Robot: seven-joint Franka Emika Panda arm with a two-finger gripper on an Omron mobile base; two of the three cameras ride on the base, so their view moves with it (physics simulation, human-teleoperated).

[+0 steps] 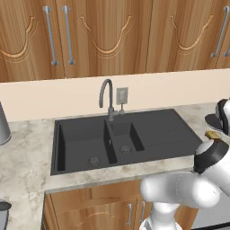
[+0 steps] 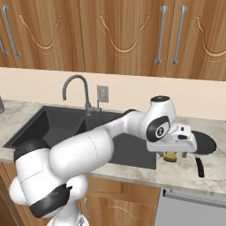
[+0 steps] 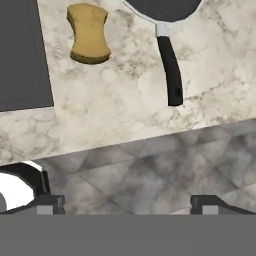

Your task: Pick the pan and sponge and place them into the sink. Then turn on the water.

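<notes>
The jaws of the gripper (image 3: 128, 202) stand wide apart, holding nothing. In the hand view, the sponge (image 3: 89, 34) lies on the marble counter (image 3: 120, 100) at upper left, beside the sink (image 3: 22, 55). The pan (image 3: 167, 30) sits at top centre, handle pointing down.

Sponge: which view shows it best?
Hand view: the sponge lies whole and unblocked on the counter, beside the pan. In the left base view a sliver peeks out behind the arm; in the right base view the end effector partly covers it.
</notes>
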